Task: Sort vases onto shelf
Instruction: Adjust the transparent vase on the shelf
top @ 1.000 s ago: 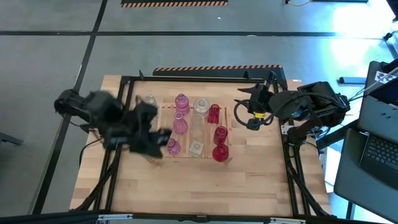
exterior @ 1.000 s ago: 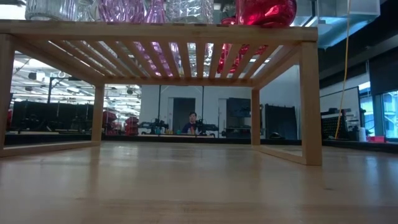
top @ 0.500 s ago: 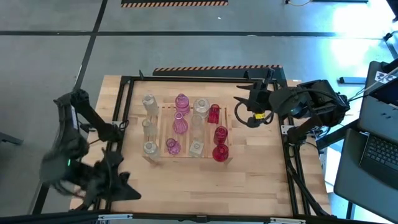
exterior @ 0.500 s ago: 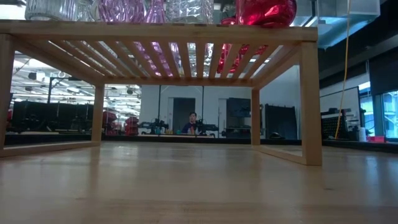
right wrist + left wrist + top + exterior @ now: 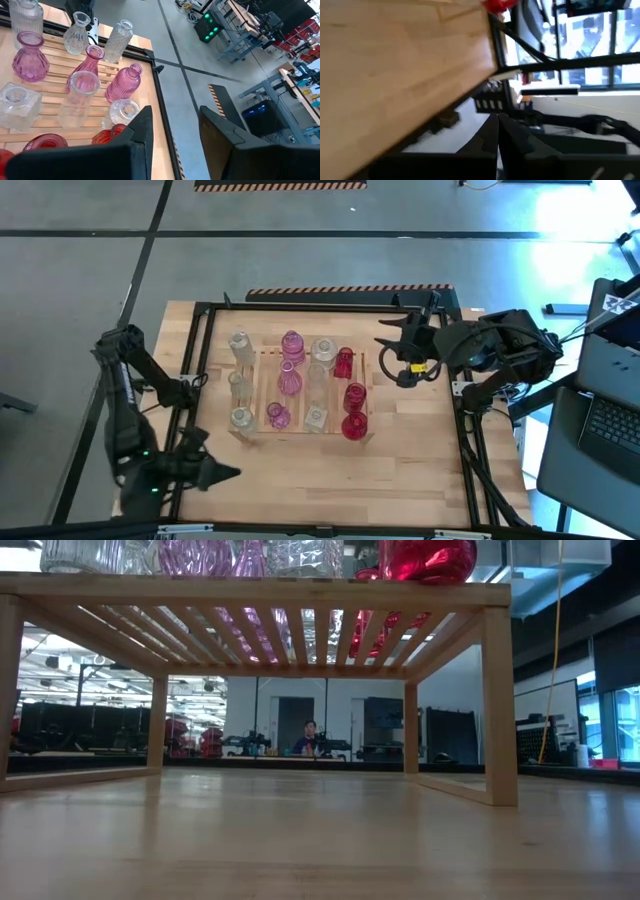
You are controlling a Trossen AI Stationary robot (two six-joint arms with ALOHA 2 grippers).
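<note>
Plank table (image 5: 420, 470) in a workshop, viewed from overhead. Pulled well away from the shelf (image 5: 303, 405) within the past second: left gripper (image 5: 225, 473), last caught low near the table's front-left corner, fingers pressed together and carrying nothing. Judged a retreat after a finished placement, not the start of a new pick.

Parked beside the shelf's right end, apart from it: right gripper (image 5: 385, 358), unmoved over the same second, fingers a narrow way apart with nothing between them.

Lined up in four rows on the slats: clear vases (image 5: 240, 385) along the left side, pink vases (image 5: 289, 378) next, a second row of clear glass (image 5: 316, 385), then red vases (image 5: 354, 395) on the right. All upright, three to a row, sorted by colour. Confirmed from table level by glass bases along the front rail. Nothing loose spotted on the bare planks around the shelf.

Taken together, read as a sort at or near its end, with no vase seen waiting for a place. Glimpsed far off in the room behind, below the slats: a seated person (image 5: 310, 738).
</note>
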